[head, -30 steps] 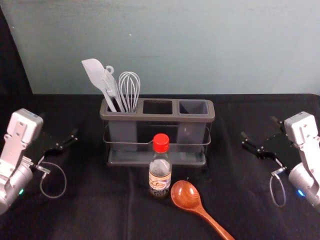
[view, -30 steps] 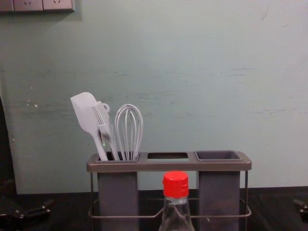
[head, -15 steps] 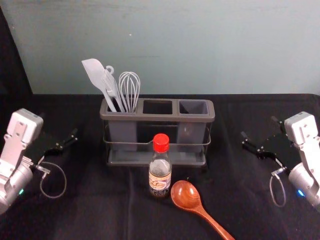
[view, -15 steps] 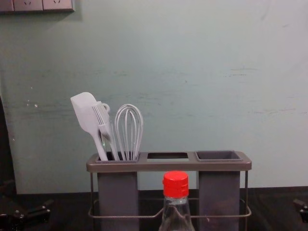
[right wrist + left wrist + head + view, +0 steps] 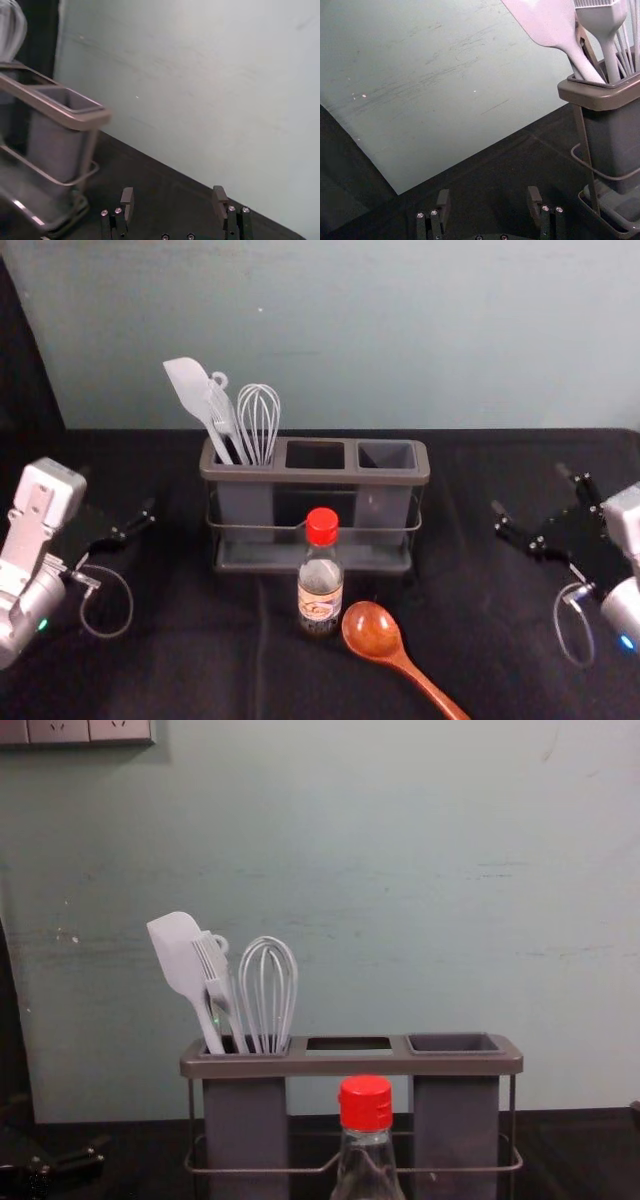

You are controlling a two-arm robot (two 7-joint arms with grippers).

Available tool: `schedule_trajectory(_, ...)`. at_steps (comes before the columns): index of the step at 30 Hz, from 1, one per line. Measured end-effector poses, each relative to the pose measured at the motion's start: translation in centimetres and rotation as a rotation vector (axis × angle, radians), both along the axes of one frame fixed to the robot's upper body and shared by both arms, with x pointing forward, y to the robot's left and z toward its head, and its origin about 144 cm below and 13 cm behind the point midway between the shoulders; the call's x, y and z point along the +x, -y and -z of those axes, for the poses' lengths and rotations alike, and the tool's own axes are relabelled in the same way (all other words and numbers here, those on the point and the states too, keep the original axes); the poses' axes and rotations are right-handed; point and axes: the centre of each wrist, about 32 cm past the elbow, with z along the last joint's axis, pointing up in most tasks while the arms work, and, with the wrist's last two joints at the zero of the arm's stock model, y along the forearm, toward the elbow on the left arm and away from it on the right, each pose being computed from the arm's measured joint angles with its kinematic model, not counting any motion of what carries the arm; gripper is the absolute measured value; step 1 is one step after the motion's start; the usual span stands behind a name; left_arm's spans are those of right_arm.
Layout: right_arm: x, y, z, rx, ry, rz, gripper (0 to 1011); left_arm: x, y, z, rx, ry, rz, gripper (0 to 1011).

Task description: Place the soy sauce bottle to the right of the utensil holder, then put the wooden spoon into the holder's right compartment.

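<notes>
Both left gripper (image 5: 488,195) and right gripper (image 5: 174,194) gape empty toward the table's (image 5: 205,670) side edges, likely for clearance. The bottle (image 5: 320,597) stands before the holder (image 5: 315,476), the spoon (image 5: 372,631) just beside it, handle toward the near edge, perhaps easing a grasp.

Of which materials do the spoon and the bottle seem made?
The spoon looks like varnished wood: reddish-brown, with a glossy highlight. The bottle looks smooth and see-through, probably glass, though clear plastic is possible; its uniformly red cap looks like plastic.
</notes>
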Motion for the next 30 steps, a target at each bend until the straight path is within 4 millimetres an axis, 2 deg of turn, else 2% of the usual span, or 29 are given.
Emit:
schedule_trajectory(8, -3.6, 0.1, -0.3, 0.033, 0.018, -0.122, 1004, 0.0, 0.0, 0.0, 0.000, 0.000, 0.000, 1011)
schedule_trajectory(15, -5.2, -0.5, -0.7, 0.085, -0.004, -0.305, 1004, 0.0, 0.0, 0.0, 0.000, 0.000, 0.000, 1012)
schedule_trajectory(21, -4.6, -1.8, -0.7, 0.158, -0.058, -0.468, 1004, 0.0, 0.0, 0.0, 0.000, 0.000, 0.000, 1011)
schedule_trajectory(30, -2.7, -4.0, 0.0, 0.232, -0.172, -0.572, 1004, 0.0, 0.0, 0.0, 0.000, 0.000, 0.000, 1012)
